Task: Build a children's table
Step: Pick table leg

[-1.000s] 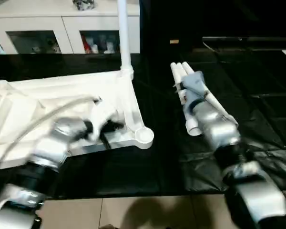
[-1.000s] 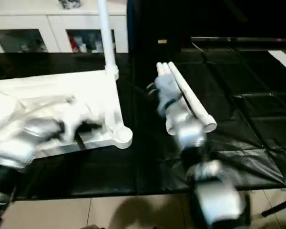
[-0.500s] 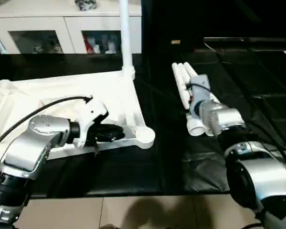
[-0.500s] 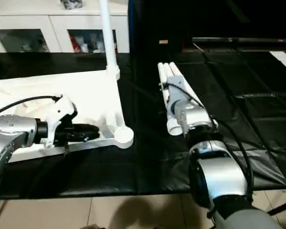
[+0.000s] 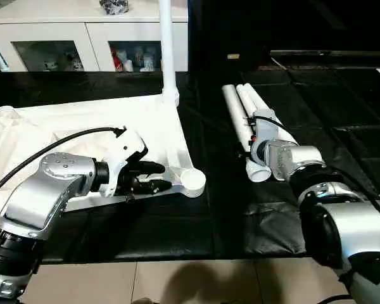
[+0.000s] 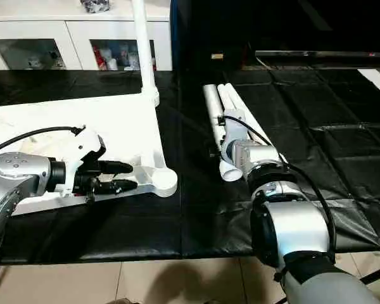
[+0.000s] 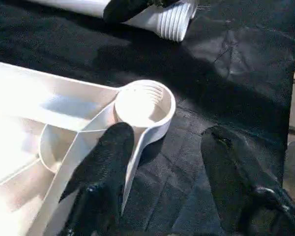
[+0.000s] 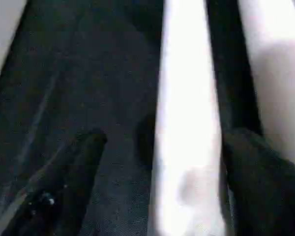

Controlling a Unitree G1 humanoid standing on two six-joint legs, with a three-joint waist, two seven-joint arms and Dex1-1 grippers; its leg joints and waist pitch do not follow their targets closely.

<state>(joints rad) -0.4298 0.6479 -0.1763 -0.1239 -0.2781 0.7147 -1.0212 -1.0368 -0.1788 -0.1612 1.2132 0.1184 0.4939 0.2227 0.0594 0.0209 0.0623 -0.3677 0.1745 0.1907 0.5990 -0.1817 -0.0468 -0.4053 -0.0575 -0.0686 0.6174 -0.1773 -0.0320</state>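
- The upright leg [image 5: 166,44] standing in the tabletop's far corner socket is cut off by the top edge of the head views, so its upper end is out of sight.
- The far-left part of the tabletop [image 5: 82,120] runs out of the picture, and the left forearm covers some of its ribbed underside.
- The right gripper [image 8: 160,162] is mostly hidden behind its own wrist in the head views; the far ends of the loose legs [image 5: 240,107] lie beyond it on the black mat [image 5: 342,114].
- The left gripper [image 5: 157,176] stands partly open and holds nothing. One finger [image 7: 105,162] lies over the tabletop's rim just beside the near corner socket [image 7: 142,105]; the other is over the mat.
- The right gripper is spread wide, its fingers either side of one loose leg, not closed on it.
- The left forearm reaches across the tabletop's near edge, gripper pointing level toward the socket; the right forearm stretches forward along the bundle of legs.
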